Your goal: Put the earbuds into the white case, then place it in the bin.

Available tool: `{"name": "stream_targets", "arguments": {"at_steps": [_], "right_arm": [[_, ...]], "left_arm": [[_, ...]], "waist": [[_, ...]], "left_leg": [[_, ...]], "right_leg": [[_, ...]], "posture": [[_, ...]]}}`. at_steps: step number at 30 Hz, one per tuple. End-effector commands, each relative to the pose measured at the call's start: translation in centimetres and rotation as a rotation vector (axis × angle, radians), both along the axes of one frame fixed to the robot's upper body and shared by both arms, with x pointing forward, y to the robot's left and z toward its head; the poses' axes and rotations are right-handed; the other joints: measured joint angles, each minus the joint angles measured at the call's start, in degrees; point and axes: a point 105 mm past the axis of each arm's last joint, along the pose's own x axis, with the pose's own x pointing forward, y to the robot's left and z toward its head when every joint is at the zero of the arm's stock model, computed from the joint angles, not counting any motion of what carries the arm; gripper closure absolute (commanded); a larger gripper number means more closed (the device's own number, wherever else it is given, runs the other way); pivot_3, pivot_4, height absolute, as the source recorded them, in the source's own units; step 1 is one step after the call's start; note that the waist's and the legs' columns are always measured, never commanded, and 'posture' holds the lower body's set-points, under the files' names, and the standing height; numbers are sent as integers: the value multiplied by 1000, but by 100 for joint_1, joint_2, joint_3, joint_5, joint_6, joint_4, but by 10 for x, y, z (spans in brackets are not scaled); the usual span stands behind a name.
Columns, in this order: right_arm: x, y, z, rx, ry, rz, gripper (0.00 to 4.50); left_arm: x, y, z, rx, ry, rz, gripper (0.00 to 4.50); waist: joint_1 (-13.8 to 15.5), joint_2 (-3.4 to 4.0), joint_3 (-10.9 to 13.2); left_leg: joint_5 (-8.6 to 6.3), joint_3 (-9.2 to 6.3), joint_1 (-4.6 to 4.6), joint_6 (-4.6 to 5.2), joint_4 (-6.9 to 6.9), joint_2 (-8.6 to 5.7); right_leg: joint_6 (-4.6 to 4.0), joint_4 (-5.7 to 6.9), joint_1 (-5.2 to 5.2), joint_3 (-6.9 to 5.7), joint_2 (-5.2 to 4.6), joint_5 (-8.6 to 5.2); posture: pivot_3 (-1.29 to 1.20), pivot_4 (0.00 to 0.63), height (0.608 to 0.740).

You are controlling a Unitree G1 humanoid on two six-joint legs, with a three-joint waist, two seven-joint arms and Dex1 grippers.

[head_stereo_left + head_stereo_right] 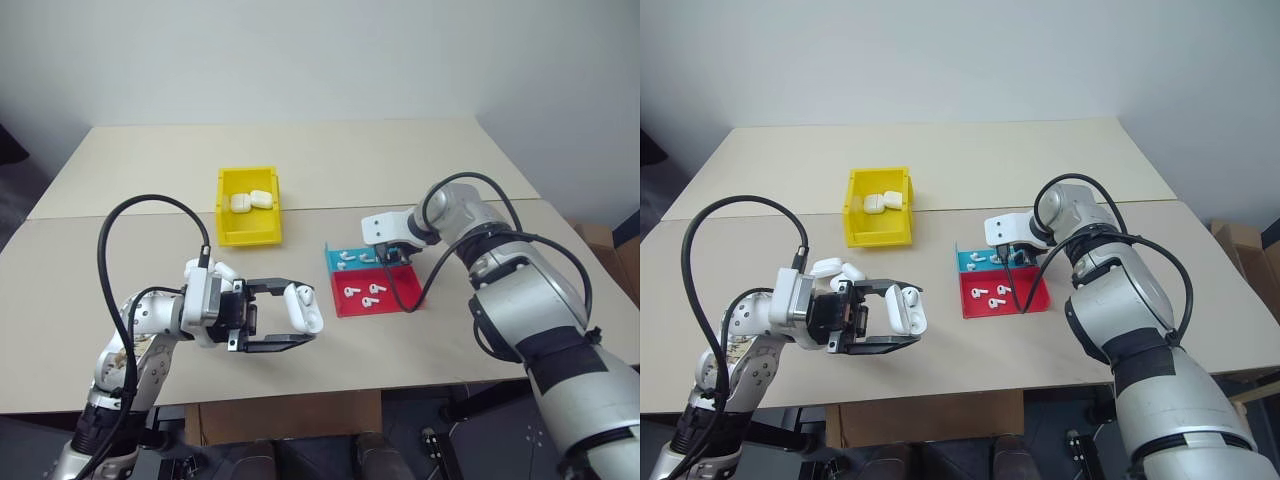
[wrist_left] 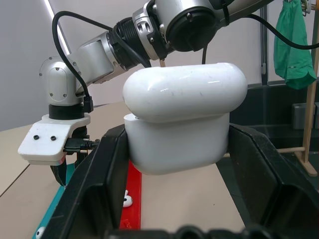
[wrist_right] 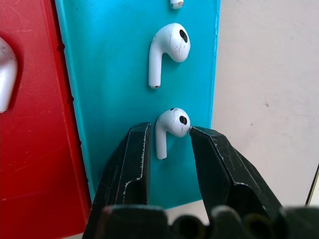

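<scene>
Beige table (image 1: 330, 190): yellow bin (image 1: 249, 237) holds two closed cases. Left gripper (image 1: 290, 318) clamps white case (image 1: 303, 306), lid ajar. Right gripper (image 3: 169, 142), fingers slightly parted, straddles an earbud (image 3: 169, 129) on the red-and-blue tray (image 1: 400, 292); other earbuds lie beside it.

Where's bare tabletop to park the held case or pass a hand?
Free: the far strip of the beige table behind the yellow plastic bin, the near edge right of the left gripper holding the white case, and the gap between bin and tray. Crowded: the red-and-blue tray, strewn with earbuds, right gripper straddling one.
</scene>
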Motion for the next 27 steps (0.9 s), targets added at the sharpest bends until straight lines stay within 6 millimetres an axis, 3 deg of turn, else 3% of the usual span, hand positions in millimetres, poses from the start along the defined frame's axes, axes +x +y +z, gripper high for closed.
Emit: {"name": "stream_targets", "arguments": {"at_steps": [1, 22, 24, 27], "right_arm": [[2, 4, 8, 27, -26, 7, 2897], [1, 0, 1, 23, -9, -14, 2897], [2, 1, 2, 34, -10, -20, 3250], [1, 2, 2, 34, -10, -13, 3250]], "left_arm": [[-6, -3, 7, -6, -37, -17, 1754], [-7, -5, 6, -12, -33, 0, 1754], [-7, -5, 6, -10, -33, 0, 1754], [-7, -5, 6, -9, -32, 0, 1754]], "waist": [[-1, 0, 0], [0, 0, 0], [0, 0, 0], [1, 0, 0]], "left_leg": [[0, 0, 0, 0, 0, 0], [0, 0, 1, 0, 0, 0], [0, 0, 2, 0, 0, 0], [0, 0, 1, 0, 0, 0]], "right_leg": [[0, 0, 0, 0, 0, 0], [0, 1, 1, 0, 0, 0], [0, 1, 1, 0, 0, 0], [0, 1, 1, 0, 0, 0]], "posture": [[0, 150, 740], [0, 150, 740], [0, 150, 740], [0, 150, 740]]}}
